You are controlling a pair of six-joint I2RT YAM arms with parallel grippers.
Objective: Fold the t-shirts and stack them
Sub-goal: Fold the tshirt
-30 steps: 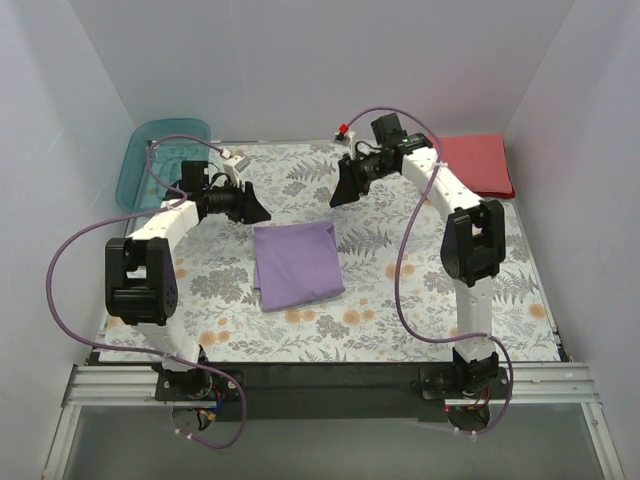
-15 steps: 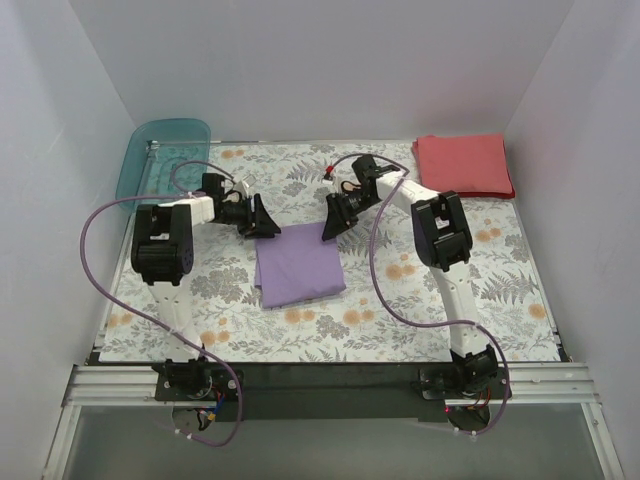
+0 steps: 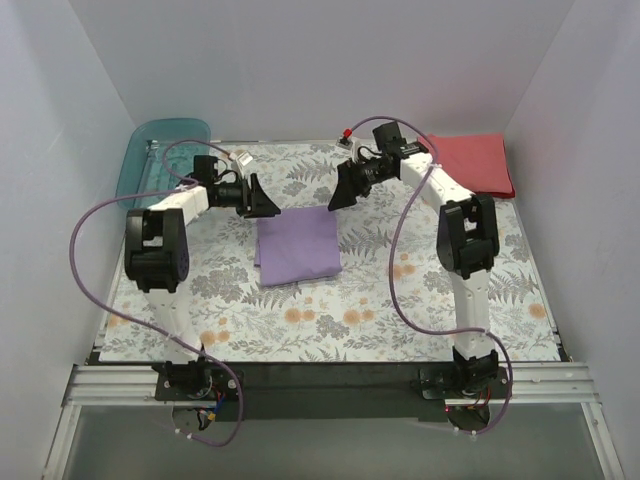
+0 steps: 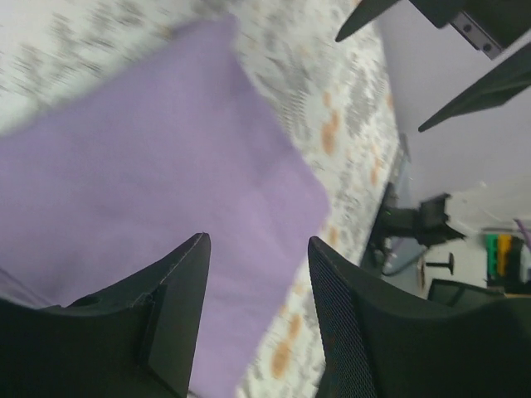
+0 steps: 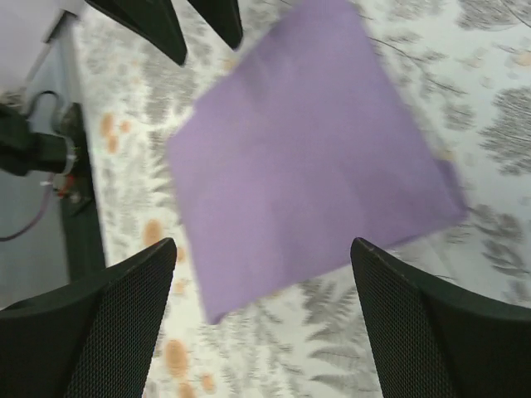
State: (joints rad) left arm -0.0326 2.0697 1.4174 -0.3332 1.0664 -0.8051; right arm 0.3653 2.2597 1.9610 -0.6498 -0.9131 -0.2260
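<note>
1. Lying folded at the middle of the worktop [image 3: 420, 320]: the lavender t-shirt [image 3: 297, 245]; the coral t-shirt [image 3: 472, 165] sits at the far right corner.
2. Left gripper [image 3: 263, 200] and right gripper [image 3: 340, 193] — both spread, empty — hang above the lavender one's far corners.

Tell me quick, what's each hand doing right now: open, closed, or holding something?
Left hand: open, holding nothing, above the purple shirt.
Right hand: open wide, holding nothing.
</note>
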